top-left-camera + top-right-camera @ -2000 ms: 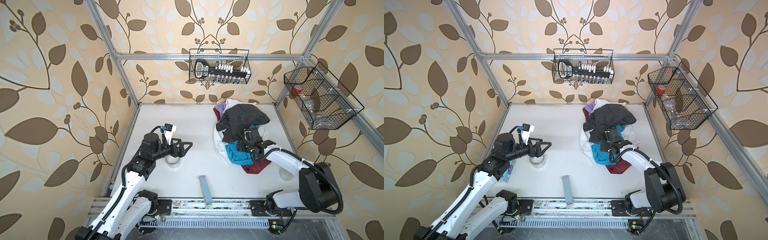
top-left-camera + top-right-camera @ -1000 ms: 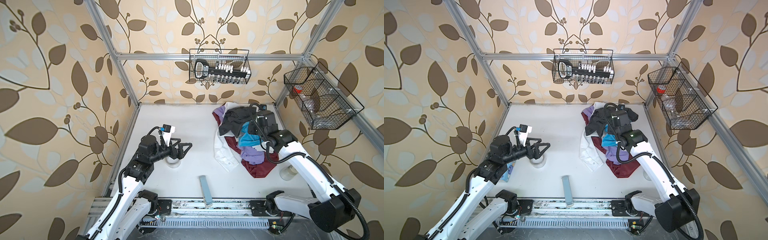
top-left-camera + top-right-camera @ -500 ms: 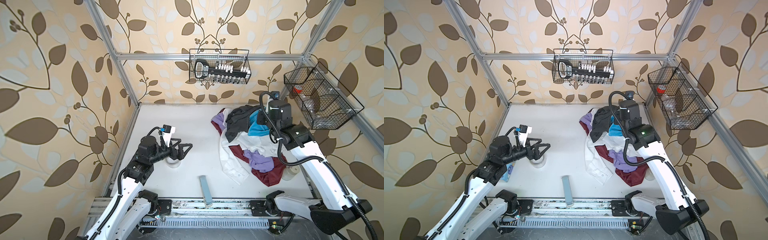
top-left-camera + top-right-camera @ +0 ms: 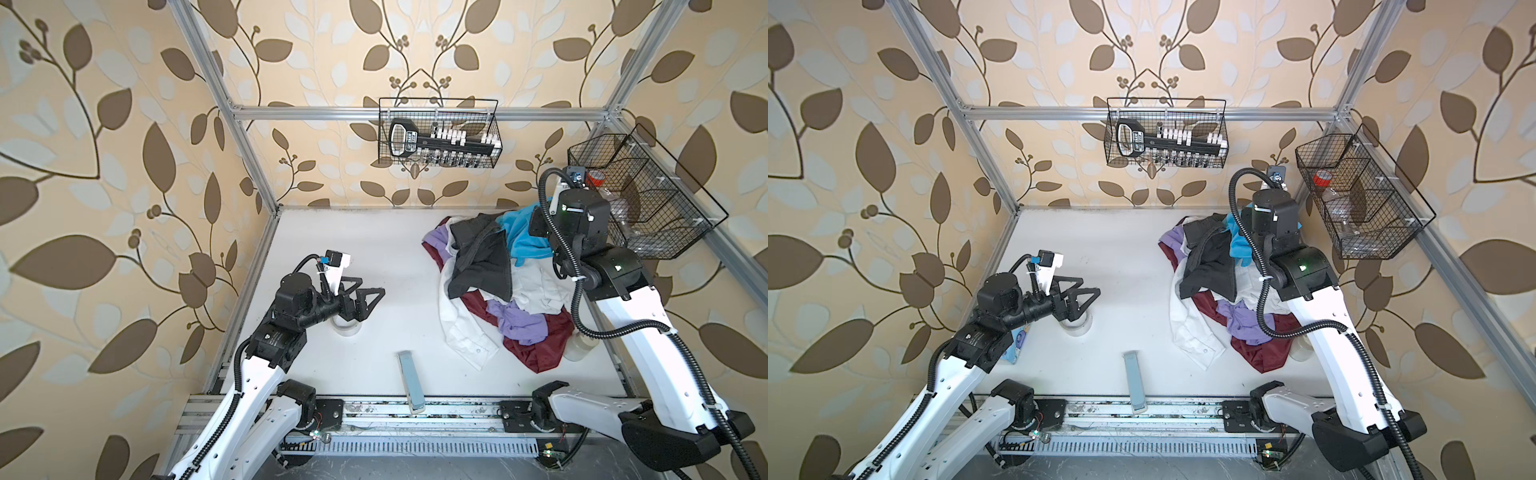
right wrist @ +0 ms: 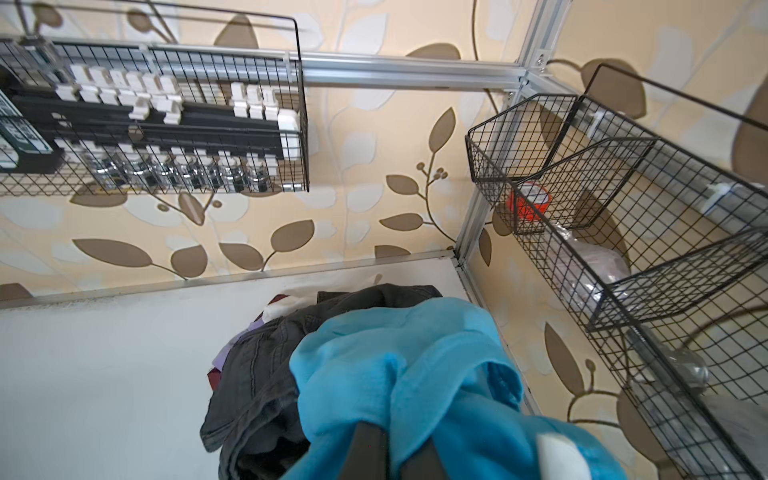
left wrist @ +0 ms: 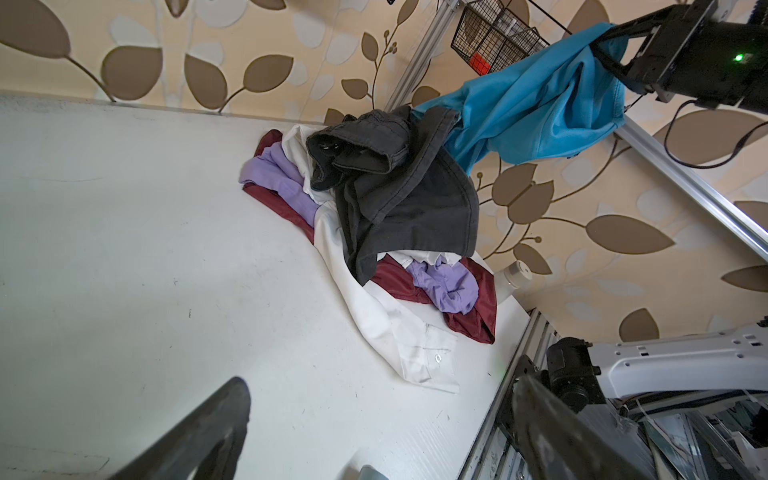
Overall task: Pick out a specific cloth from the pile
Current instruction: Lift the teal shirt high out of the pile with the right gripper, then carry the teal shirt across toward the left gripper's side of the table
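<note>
Looking at both top views, you see the right gripper [image 4: 536, 226] raised at the back of the pile [image 4: 498, 291], closed on the turquoise cloth [image 4: 524, 235]. The left gripper [image 4: 365, 296] hangs with its jaws apart and empty, over a tape roll [image 4: 345, 328].

In the left wrist view the cloth [image 6: 536, 104] hangs soft and light, with its low end under the dark grey denim garment [image 6: 399, 191].

In the right wrist view it bunches around the closed fingers [image 5: 370, 453]. I judge it is limp and stretchy, so take hold at a thick fold.
</note>
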Action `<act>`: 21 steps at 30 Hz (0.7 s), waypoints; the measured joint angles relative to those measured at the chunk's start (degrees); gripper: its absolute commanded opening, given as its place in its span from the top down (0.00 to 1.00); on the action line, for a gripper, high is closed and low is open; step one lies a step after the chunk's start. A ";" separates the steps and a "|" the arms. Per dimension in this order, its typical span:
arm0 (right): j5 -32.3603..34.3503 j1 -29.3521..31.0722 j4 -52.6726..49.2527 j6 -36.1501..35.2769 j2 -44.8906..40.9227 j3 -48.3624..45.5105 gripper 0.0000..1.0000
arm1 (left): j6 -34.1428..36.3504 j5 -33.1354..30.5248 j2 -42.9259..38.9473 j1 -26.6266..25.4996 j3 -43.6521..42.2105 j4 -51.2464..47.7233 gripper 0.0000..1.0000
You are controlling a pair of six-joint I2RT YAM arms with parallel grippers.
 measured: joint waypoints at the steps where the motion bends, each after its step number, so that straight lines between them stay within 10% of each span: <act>1: 0.20 0.00 0.13 -0.17 -0.26 0.48 1.00 | 0.00 -0.02 0.00 0.00 0.00 -0.07 0.01; 21: -5.86 0.00 11.87 -0.94 -4.74 13.51 1.00 | 0.17 -0.26 -1.16 -0.35 0.00 -0.15 0.01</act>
